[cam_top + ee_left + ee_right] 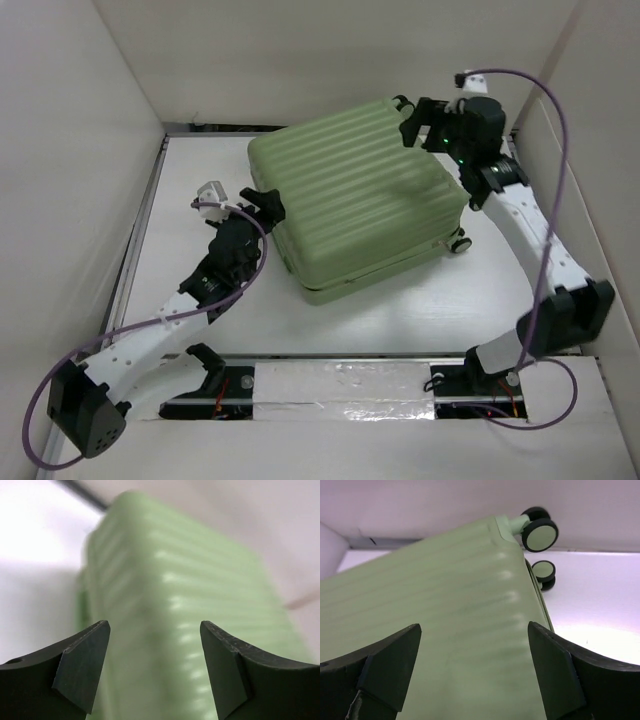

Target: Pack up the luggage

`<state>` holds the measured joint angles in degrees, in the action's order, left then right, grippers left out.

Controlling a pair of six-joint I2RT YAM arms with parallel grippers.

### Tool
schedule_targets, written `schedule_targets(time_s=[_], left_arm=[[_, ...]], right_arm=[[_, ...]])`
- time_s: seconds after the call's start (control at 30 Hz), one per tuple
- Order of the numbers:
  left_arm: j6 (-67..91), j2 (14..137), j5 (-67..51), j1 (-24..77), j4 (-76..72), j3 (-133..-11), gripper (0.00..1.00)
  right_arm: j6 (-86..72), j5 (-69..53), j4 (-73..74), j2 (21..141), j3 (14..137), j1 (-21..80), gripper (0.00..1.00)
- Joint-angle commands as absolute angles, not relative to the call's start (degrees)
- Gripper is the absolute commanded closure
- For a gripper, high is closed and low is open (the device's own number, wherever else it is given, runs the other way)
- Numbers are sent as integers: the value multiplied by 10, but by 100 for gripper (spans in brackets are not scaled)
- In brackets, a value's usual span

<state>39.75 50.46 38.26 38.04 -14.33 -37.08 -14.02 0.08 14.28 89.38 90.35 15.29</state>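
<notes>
Left tool (155,630): jaws wide apart, empty, just off the luggage's (355,190) left side. Right tool (475,630): also wide open, empty, over the luggage's far-right corner by the wheels (540,532). Luggage lies flat on the table (400,310), shell closed. Looks near done; can't see contents or zip.

Apparently spread wide: left end effector (155,647) and right end effector (475,652).
</notes>
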Motion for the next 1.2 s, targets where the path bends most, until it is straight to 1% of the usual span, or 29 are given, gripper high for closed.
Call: schedule_targets(time_s=[0.0,0.03,0.07,0.1,0.13,0.17,0.2,0.23,0.27,0.3,0.37,0.43,0.47,0.5,0.53,0.57,0.6,0.63,0.67,0.7,0.73,0.77,0.8,0.87,0.9,0.97,1.0,1.07,1.17], left_arm=[[417,523,345,387,-222,-382,30],[433,517,354,387,-223,-371,31],[445,507,370,387,-210,-344,33],[460,479,392,387,-199,-331,34],[481,462,436,387,-191,-318,36],[485,444,452,370,-198,-294,37],[480,413,454,357,-219,-282,37],[468,405,441,340,-243,-274,38],[460,404,419,318,-256,-286,38],[459,425,361,268,-251,-307,38],[459,463,308,223,-244,-370,38],[476,532,248,159,-264,-402,38],[489,560,220,131,-276,-439,39],[516,618,158,80,-283,-460,39],[525,650,132,60,-290,-481,39],[531,687,105,43,-287,-540,39],[510,764,60,33,-284,-578,39],[491,804,41,19,-269,-620,38],[474,848,27,19,-206,-721,38],[455,926,2,14,-180,-769,38],[414,961,-25,14,-159,-811,37],[399,997,-42,6,-111,-893,36],[389,1058,-71,6,-90,-929,36],[372,1115,-102,-9,-51,-1007,35],[374,1161,-132,-14,-43,-1028,35],[382,1207,-173,-21,-33,-1079,35],[385,1242,-189,-27,-29,-1094,35],[384,1267,-205,-27,-40,-1114,35],[374,1290,-222,-12,-66,-1112,35]], right_arm=[[-162,37,105,781,834,125,9],[-165,40,101,753,774,125,16],[-170,46,96,723,739,125,29],[-176,68,82,663,703,125,46],[-190,80,80,632,669,125,70],[-199,110,80,604,611,120,84],[-209,125,81,574,583,120,95],[-223,140,83,523,557,120,100],[-228,154,89,499,516,113,100],[-234,171,111,481,501,113,100],[-249,186,138,442,476,100,100],[-261,191,158,425,431,74,100],[-265,187,158,418,416,65,100],[-271,169,158,419,392,56,100],[-280,156,156,420,383,46,100],[-280,143,149,425,372,31,100],[-279,120,120,430,362,26,100],[-278,113,106,438,353,25,97],[-278,110,97,448,353,19,96],[-275,107,84,475,358,19,96],[-271,105,77,489,367,19,95],[-270,104,70,503,373,19,95],[-268,99,53,531,378,14,95],[-259,81,24,555,380,14,94],[-254,58,6,568,381,9,93],[-255,52,6,597,393,9,92],[-251,47,-27,604,392,9,92],[-232,31,-51,627,393,4,90],[-224,5,-53,653,410,4,88]])
